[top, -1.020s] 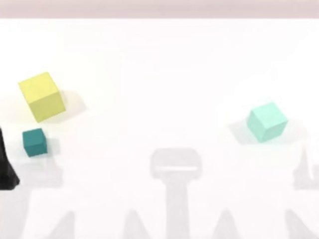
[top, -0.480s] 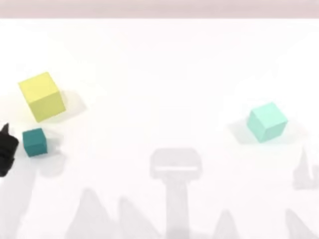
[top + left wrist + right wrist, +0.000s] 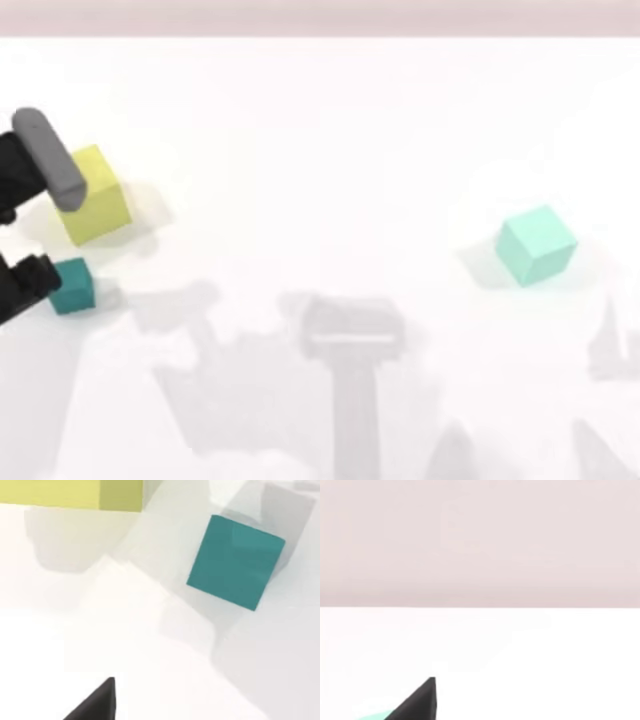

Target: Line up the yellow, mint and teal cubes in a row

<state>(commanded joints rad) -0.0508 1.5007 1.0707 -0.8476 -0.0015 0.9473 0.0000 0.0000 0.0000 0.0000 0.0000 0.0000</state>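
— So where is the left gripper (image 3: pixel 35 235) right now?

— At the far left edge of the table (image 3: pixel 320 150), up over the two cubes there. In the top view its grey finger (image 3: pixel 48 158) lies across the far-left corner of the yellow cube (image 3: pixel 100 205), and a dark part of it sits just beside the teal cube (image 3: pixel 72 285), on that cube's left.

— Open or closed?

— The two finger parts stand well apart in the top view, so the jaws look spread, with nothing held between them.

— And the cubes themselves?

— Yellow and teal are near each other at the left, the teal one closer to the front edge — apart, not touching. The left wrist view shows the teal cube (image 3: pixel 235 562) resting flat on the table with an edge of the yellow cube (image 3: pixel 70 494) farther off. The mint cube (image 3: pixel 537 245) sits alone, well apart on the right side.

— The right arm?

— Out of the top view; its wrist camera shows only a dark fingertip (image 3: pixel 417 702) and a sliver of mint — I cannot tell how its fingers stand.
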